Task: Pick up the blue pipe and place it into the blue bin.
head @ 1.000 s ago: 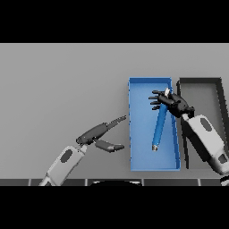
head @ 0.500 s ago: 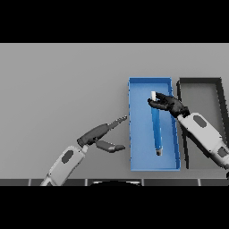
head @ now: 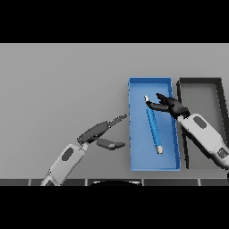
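The blue pipe [head: 153,125] lies on its long side on the floor of the blue bin [head: 137,156], its far end pointing away from me and slightly left. My right hand [head: 172,105] is over the blue bin beside the pipe's far end, fingers spread and open, their tips close to the pipe. My left hand [head: 99,132] is open over the table just left of the blue bin, fingers stretched toward it, holding nothing.
A dark grey bin [head: 199,85] stands right of the blue bin, and my right forearm [head: 203,134] crosses over the wall between them. The grey table [head: 58,85] stretches wide to the left.
The pipe, held at its top by my right hand a second ago, has settled flat in the blue bin. The right hand has opened and drawn slightly back. The left hand hardly moved.
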